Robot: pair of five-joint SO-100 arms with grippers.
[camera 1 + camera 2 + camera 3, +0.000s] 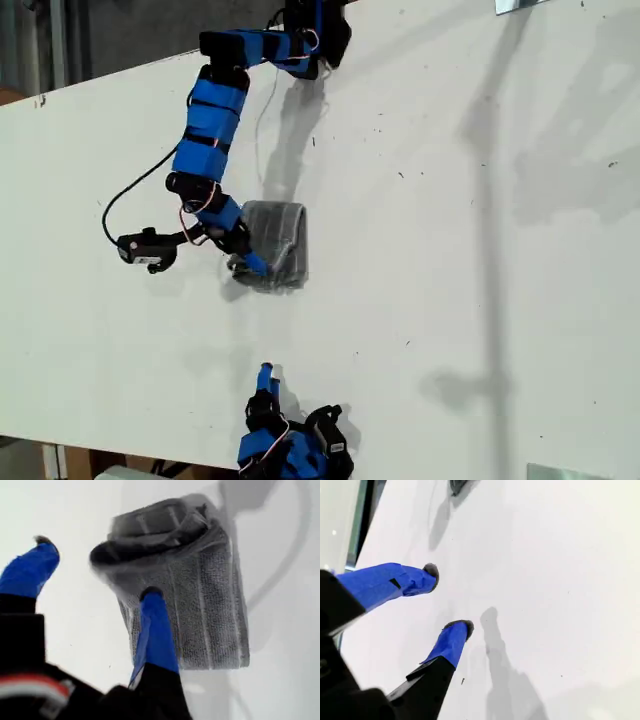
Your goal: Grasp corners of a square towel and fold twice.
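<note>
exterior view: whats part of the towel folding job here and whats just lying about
Part of the job:
- the towel, already folded into a small bundle
- my first tool, open, one finger on the towel
- my second tool, open over bare table

Just lying about:
- the white table
- metal brackets at the table's edges

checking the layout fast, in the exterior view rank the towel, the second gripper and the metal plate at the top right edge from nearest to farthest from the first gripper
1. The towel: folded, touching my first gripper at mid-table.
2. My second gripper: lower down, near the exterior view's bottom edge, on bare table.
3. The metal plate: at the exterior view's top right edge, farthest.
</note>
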